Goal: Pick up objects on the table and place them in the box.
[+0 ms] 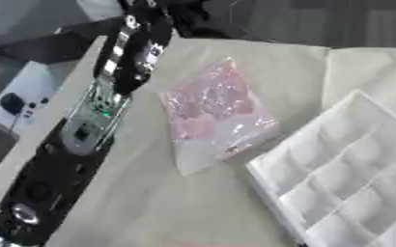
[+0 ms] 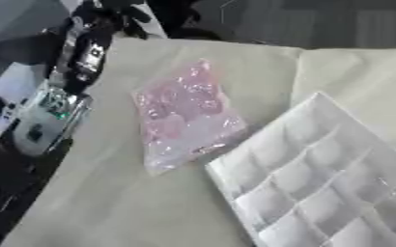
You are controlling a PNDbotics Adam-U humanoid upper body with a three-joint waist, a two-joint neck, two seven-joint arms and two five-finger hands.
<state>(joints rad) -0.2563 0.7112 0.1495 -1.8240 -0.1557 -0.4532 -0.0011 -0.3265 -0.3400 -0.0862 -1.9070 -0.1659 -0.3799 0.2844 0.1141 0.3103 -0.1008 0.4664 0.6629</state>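
A clear plastic bag of pink pieces [image 1: 214, 113] lies flat on the beige cloth-covered table [image 1: 176, 207], near the middle. To its right, a white box [image 1: 345, 178] divided into several compartments sits tilted, its near corner almost touching the bag. My left arm [image 1: 91, 125] reaches from the lower left up along the table's left edge. Its hand [image 1: 155, 14] is at the top of the view, beyond the bag's far end and apart from it, dark and blurred. No right hand shows in either view.
Off the table's left edge there is a pale surface carrying small black items [image 1: 14, 103]. Dark floor lies past the far edge. A fold or seam in the cloth [image 1: 326, 72] runs above the box.
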